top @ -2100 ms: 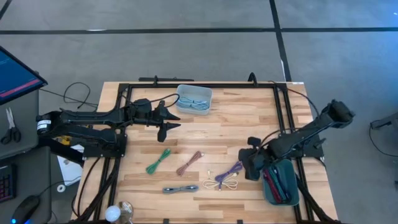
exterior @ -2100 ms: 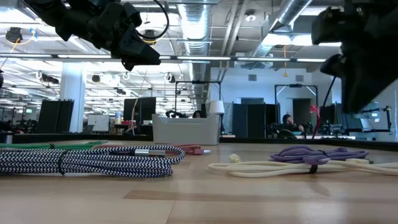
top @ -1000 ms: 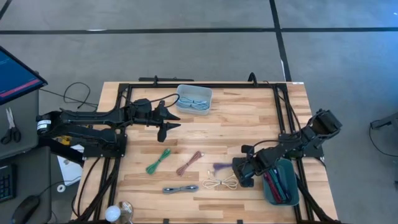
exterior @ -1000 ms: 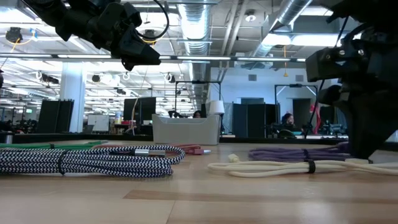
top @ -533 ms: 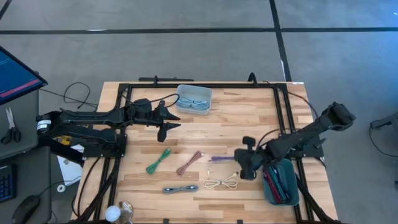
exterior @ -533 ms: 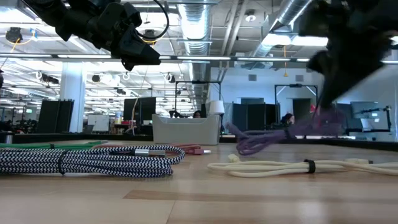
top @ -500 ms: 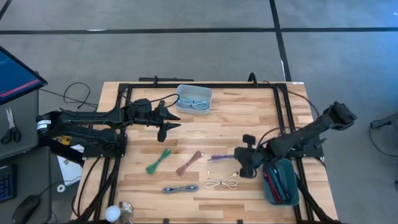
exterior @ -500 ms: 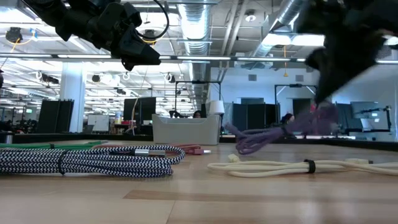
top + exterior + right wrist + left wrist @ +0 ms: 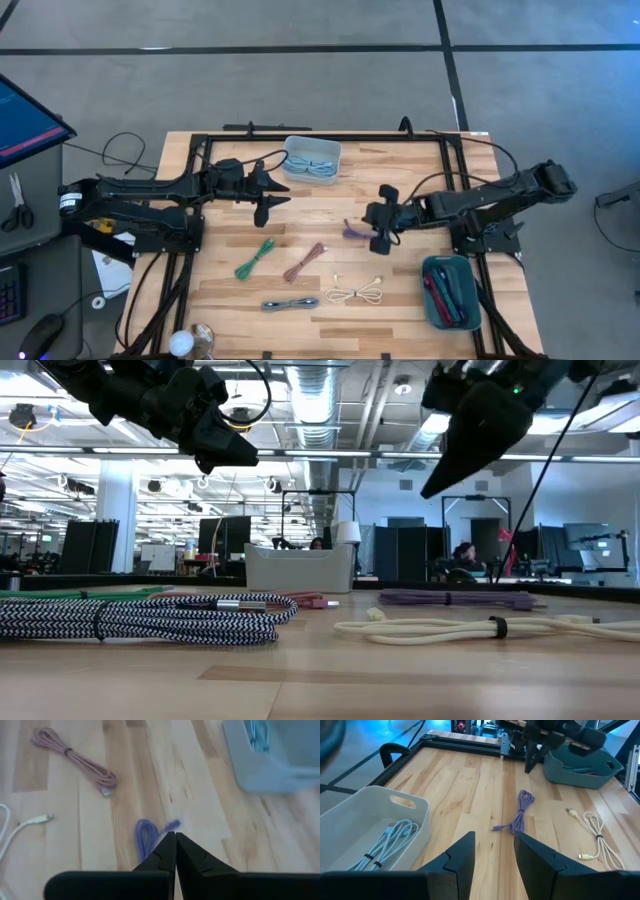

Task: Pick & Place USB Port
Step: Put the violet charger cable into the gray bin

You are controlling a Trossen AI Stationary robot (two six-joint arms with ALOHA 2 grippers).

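A purple USB cable (image 9: 352, 230) lies coiled on the wooden table near its middle, also seen in the low view (image 9: 455, 599) and the left wrist view (image 9: 521, 809). My right gripper (image 9: 372, 222) hangs above it with its fingers shut (image 9: 174, 839) and holds nothing; the cable (image 9: 146, 836) lies on the boards just past the fingertips. My left gripper (image 9: 275, 195) is open (image 9: 494, 845) and hovers beside the white bin (image 9: 313, 160), which holds pale cables.
Green (image 9: 254, 258), pink (image 9: 304, 262), grey braided (image 9: 290, 303) and cream (image 9: 357, 295) cables lie along the near half of the table. A teal bin (image 9: 450, 290) with red and dark items sits at the near right. A black frame runs round the table edge.
My right gripper has carried the purple cable up and toward the table's far left, away from the teal bin. Half a second ago the cable hung lifted from it; now the cable lies flat on the table, clear of the gripper, which stands higher.
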